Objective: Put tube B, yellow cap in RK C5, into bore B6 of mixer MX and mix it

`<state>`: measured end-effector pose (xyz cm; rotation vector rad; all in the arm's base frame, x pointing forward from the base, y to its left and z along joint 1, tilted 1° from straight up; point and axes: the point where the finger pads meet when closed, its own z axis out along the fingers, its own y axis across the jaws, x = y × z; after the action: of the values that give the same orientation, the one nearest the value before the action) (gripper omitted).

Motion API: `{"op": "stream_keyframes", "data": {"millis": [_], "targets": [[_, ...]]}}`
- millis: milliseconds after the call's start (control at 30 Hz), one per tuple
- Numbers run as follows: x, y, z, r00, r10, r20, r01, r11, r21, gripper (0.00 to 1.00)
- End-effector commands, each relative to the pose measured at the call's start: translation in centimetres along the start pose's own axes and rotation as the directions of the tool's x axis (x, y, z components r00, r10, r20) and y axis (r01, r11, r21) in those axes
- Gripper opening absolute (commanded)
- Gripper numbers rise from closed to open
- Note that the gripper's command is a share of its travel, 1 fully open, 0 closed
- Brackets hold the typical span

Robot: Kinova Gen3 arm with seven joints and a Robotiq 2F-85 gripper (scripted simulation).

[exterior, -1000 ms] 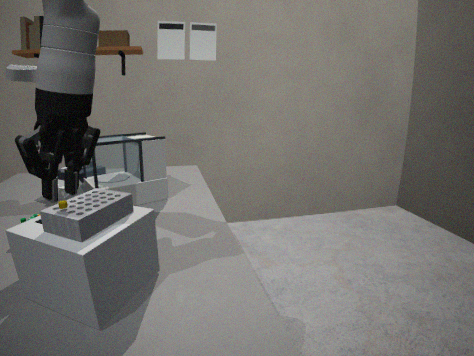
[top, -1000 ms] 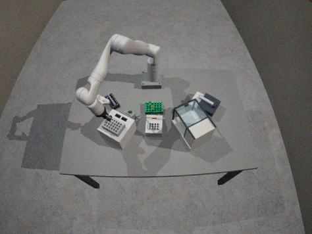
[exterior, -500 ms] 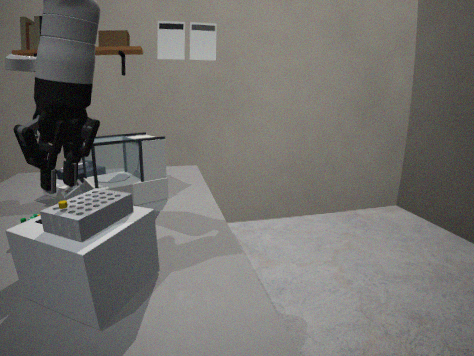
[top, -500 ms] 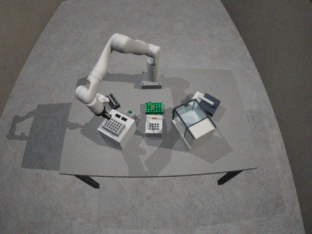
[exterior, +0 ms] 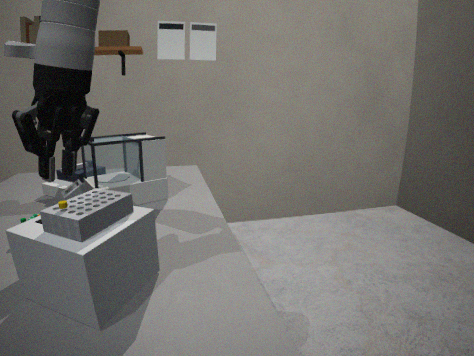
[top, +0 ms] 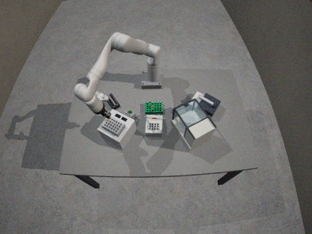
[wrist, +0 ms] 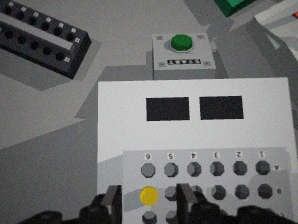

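Note:
Tube B's yellow cap (wrist: 149, 196) (exterior: 62, 204) (top: 108, 124) sits low in bore B6 of the grey shaking block (exterior: 95, 212) on the white mixer MX (wrist: 120, 125) (exterior: 80, 260) (top: 126, 129). My gripper (wrist: 149, 201) (exterior: 56, 172) (top: 106, 115) hangs a short way above the block, over the yellow cap. Its fingers stand partly apart with nothing between them. The green START key (wrist: 181, 42) (top: 130, 112) is on the mixer's front, beyond the block in the wrist view. Two lamp windows (wrist: 167, 108) (wrist: 221, 107) on the mixer's top both look dark.
The dark magnet block MG (wrist: 45, 37) (top: 114, 100) lies beside the mixer. The green rack RK (top: 154, 107) (wrist: 232, 6) and the dry block DB (top: 154, 125) are to the other side, then the glass-walled balance BAL (top: 194, 124) (exterior: 125, 155) and the spectrophotometer SP (top: 208, 104).

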<state>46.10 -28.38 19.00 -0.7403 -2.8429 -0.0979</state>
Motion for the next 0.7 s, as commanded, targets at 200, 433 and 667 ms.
{"op": "stream_keyframes", "data": {"millis": [200,433,667], "targets": [[0.2,0.0,-1.3,1.000,0.000,0.002,0.000,1.000,0.000,0.42],[0.3,0.0,-1.7,1.000,0.000,0.002,0.000,1.000,0.000,0.42],[2.2,0.2,-1.2,1.000,0.000,0.002,0.000,1.000,0.000,0.42]]}}
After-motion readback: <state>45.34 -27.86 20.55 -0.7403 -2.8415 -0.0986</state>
